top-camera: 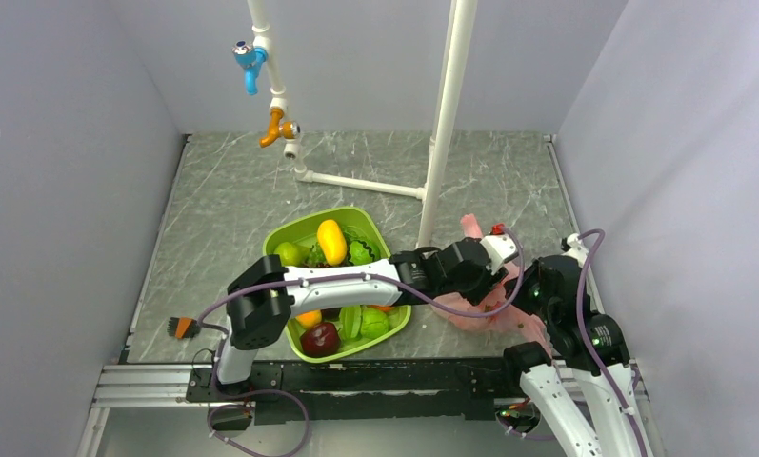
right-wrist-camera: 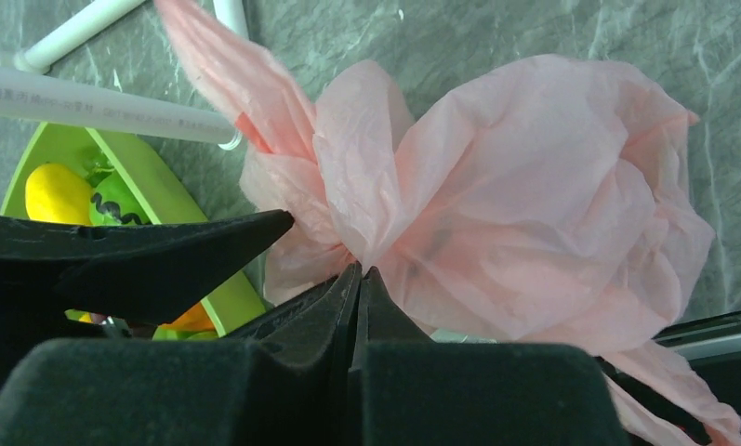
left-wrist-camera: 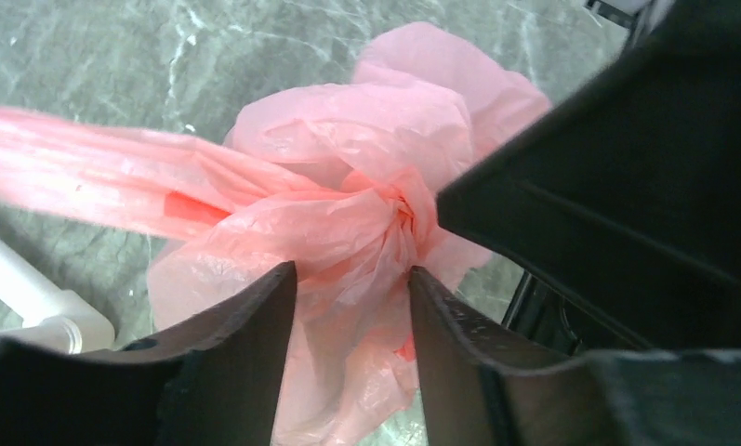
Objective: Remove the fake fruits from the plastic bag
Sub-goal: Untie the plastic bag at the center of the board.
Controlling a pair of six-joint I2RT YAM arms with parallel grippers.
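So the plastic bag (right-wrist-camera: 534, 204) is sitting on the right side of the desk (top-camera: 232, 200), just right of the green tray (top-camera: 304, 228) and a bit nearer than the foot of the upright white pipe (top-camera: 442, 124). It's all scrunched up and puffy, with one loop handle (left-wrist-camera: 78, 177) pulled out long toward the far left.

The right claw (right-wrist-camera: 359, 274) is pressed fully together, with a fold of the pink plastic pinched right at the tips. Most of the bag balloons out on the near side of it. In the left wrist view that same spot looks like a twisted knot of plastic at the tip of the black finger (left-wrist-camera: 627, 204).

The left arm (top-camera: 347, 278) stretches from the left across the near half of the tray to reach the bag. The left claw (left-wrist-camera: 352, 279) is spread apart, one finger on each side of a bunched-up wad of bag. The plastic fills the gap between them, but I honestly can't tell if it's actually squeezing anything. The claws come in over the bag from opposite sides, really close to each other.

The tray has a yellow mango (top-camera: 331, 241) lying in its far part.
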